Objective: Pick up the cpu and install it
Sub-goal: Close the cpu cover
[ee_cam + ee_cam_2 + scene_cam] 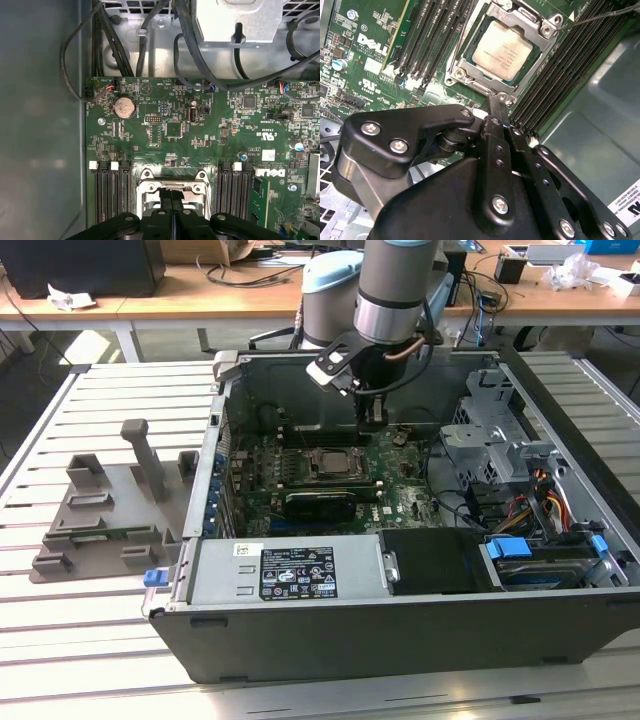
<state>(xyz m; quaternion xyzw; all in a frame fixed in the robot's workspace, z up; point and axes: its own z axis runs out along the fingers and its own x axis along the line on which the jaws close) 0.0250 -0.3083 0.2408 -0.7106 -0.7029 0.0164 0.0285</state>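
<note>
The cpu lies flat in the metal socket frame on the green motherboard, its dull silver top facing up. In the exterior view the cpu sits in the middle of the open computer case. My gripper hangs over the board just behind the socket. In the second wrist view my gripper is shut, its two black fingers pressed together with nothing between them, the tips near the socket's edge. The first wrist view shows the gripper over the socket frame.
Black memory slots flank the socket on both sides. Cables and a drive cage stand along the case's walls. A grey fixture plate with upright posts lies on the slatted table at the exterior view's left.
</note>
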